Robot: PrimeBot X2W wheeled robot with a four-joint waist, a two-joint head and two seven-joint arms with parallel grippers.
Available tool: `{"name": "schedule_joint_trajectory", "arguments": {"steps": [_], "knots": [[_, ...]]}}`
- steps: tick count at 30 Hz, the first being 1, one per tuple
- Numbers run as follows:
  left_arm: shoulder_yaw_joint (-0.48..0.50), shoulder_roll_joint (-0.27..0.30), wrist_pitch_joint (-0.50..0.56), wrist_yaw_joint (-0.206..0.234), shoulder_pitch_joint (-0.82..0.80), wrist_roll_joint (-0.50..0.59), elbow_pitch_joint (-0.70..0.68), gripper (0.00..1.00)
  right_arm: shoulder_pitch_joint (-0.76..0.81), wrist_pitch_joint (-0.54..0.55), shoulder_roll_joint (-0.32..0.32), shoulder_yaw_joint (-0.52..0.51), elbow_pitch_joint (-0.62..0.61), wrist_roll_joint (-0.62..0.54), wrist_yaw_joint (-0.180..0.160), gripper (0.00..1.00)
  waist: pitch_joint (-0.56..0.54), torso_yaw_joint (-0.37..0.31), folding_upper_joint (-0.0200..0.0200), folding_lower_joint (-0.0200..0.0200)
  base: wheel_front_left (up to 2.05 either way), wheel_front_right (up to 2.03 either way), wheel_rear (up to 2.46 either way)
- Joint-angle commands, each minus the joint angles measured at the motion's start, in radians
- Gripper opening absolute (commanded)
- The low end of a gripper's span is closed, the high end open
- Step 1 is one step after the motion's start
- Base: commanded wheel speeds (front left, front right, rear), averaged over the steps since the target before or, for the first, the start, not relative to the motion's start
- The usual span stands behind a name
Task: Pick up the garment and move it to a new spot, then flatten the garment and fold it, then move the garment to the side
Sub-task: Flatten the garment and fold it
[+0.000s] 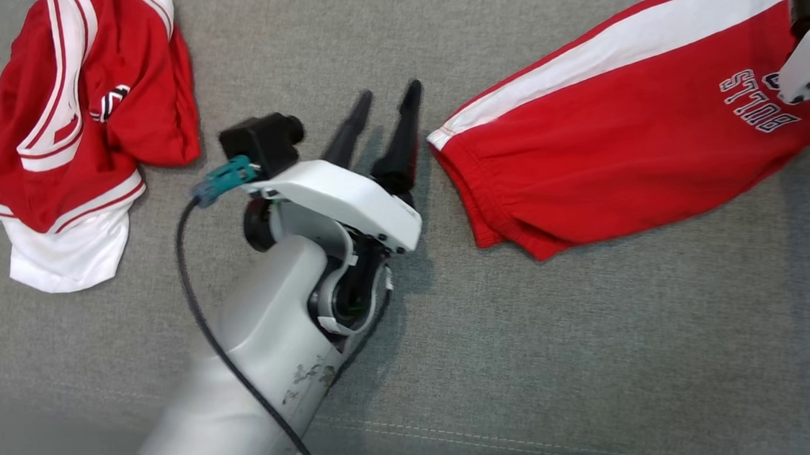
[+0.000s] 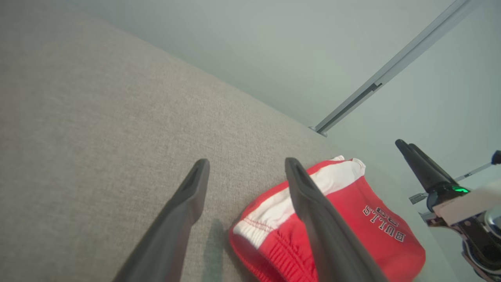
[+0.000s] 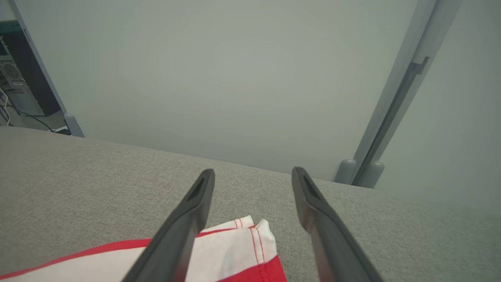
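On the grey cushion, the red shorts are laid flat and folded, with a white side stripe along the far edge and the lettering BULLS shown upside down near the right end. At their elastic waistband end, the left gripper is seen just beside the cloth and apart from it. Its jaws are spread wide and nothing is held between them. In the left wrist view one of its fingers is seen across the waistband. At the other end, the right gripper is held over the white hem corner, its jaws likewise wide apart and empty. Its fingers do not touch the cloth. A crumpled red and white jersey is seen well apart, at the cushion's far left.
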Motion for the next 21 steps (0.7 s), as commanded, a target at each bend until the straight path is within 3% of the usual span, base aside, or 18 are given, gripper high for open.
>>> {"name": "schedule_joint_trajectory", "arguments": {"steps": [1,11,16,21], "knots": [[0.055,0.031,-0.012,0.013,0.006,0.039,-0.034,1.00,0.031,-0.011,0.012,0.012,-0.045,0.013,0.000,1.00,-0.018,-0.017,0.0000,0.0000,0.00,0.00,0.00],[0.347,0.032,-0.013,0.099,0.338,0.629,-0.378,1.00,0.288,-0.012,0.038,0.044,-0.296,0.089,0.000,1.00,-0.127,-0.086,0.0000,0.0000,0.00,0.00,0.00],[0.415,0.025,-0.013,0.106,0.489,0.790,-0.488,1.00,0.399,-0.012,0.066,0.052,-0.374,0.113,0.000,1.00,-0.193,-0.108,0.0000,0.0000,0.00,0.00,0.00],[0.442,0.022,-0.013,0.113,0.619,0.863,-0.524,1.00,0.518,-0.012,0.094,0.021,-0.444,0.130,0.000,1.00,-0.265,-0.124,0.0000,0.0000,0.00,0.00,0.00]]}}
